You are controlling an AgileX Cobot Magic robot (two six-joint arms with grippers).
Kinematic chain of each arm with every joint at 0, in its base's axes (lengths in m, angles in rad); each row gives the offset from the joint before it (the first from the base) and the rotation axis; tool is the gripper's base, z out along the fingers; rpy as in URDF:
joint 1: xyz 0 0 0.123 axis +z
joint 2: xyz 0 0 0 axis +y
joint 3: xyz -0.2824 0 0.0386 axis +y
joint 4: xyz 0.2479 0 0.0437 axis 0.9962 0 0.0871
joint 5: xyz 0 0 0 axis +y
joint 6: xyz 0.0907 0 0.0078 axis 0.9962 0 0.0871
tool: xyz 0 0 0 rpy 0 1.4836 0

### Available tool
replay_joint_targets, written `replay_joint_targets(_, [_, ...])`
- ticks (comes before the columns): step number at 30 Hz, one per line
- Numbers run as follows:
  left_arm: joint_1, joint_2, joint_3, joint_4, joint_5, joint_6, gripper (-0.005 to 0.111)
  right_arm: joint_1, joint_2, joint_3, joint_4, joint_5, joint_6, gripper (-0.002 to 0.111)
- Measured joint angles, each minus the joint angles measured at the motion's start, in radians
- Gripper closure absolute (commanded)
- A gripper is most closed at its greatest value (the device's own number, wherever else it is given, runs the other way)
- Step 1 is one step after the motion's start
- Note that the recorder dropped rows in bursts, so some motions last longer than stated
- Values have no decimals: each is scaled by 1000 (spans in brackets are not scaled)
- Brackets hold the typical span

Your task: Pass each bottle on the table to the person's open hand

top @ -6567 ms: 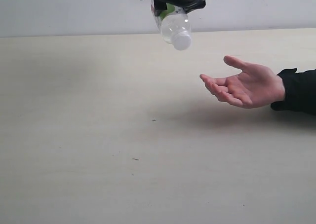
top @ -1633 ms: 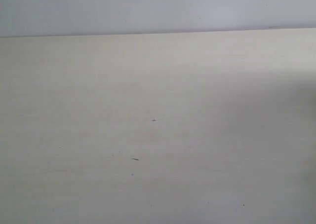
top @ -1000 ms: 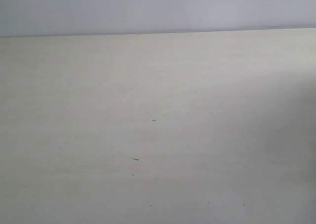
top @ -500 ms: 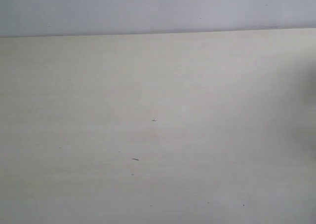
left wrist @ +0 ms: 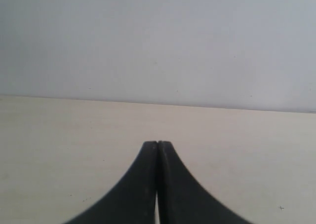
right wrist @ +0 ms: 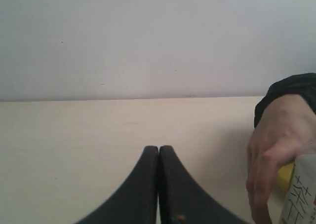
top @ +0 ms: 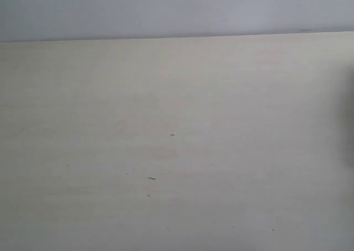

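The exterior view holds only the bare cream table (top: 177,151); no bottle, hand or gripper shows there. My left gripper (left wrist: 157,144) is shut with nothing between its black fingers, above the table (left wrist: 74,130). My right gripper (right wrist: 159,148) is likewise shut and empty. At the edge of the right wrist view the person's hand (right wrist: 269,155), with a black cuff (right wrist: 286,88), is curled around a yellow bottle (right wrist: 285,177) and a white-labelled bottle (right wrist: 298,204), to the side of my right gripper. The other bottles are out of view.
A plain pale wall (top: 177,10) rises behind the table's far edge. A few small dark specks (top: 151,178) mark the surface. A faint dark blur sits at the right border of the exterior view (top: 351,118).
Several seconds ago a gripper held a white-capped bottle above the table near the open hand; both have left the exterior view. Over the last second the shadow at the right has shrunk toward the border.
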Motion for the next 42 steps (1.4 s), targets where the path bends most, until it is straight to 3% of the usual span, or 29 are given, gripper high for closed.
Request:
replay_joint_targets(32, [0,0,0,18,0,70,107,0,0,0,7,-9,0,108])
replay_joint_targets(42, [0,0,0,18,61,70,107,0,0,0,7,-9,0,108])
